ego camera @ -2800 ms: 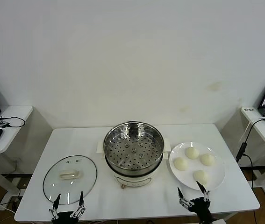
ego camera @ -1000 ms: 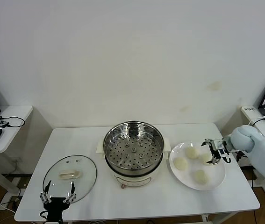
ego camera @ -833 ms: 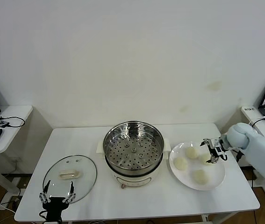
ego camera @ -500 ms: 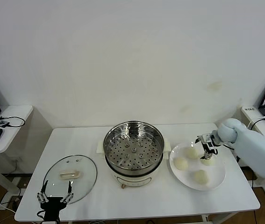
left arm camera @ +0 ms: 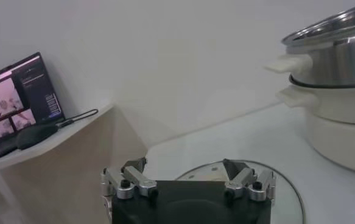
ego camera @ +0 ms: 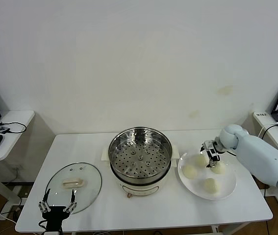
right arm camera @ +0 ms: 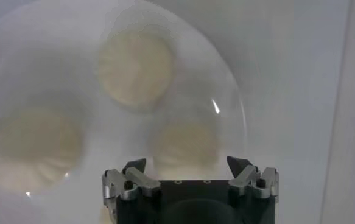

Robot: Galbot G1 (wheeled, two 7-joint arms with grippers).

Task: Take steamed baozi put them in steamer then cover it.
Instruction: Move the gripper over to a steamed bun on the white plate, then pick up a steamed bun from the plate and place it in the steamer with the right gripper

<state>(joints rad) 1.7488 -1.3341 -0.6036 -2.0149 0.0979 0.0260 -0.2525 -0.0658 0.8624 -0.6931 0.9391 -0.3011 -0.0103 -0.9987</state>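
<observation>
Right end effector (ego camera: 210, 152) hangs over the far part of the plate (ego camera: 227, 190) near the bench's (ego camera: 153, 210) right edge, fingers spread apart, gripping nothing, directly above one bun. Four steamed baozi (ego camera: 210, 185) rest on the plate. Steamer (ego camera: 139, 157) stands at bench centre, uncovered, its tray bare. Cover (ego camera: 73, 187) lies flat toward the front-left corner. Left end effector (ego camera: 56, 206) sits at the cover's near rim, fully open, empty.
</observation>
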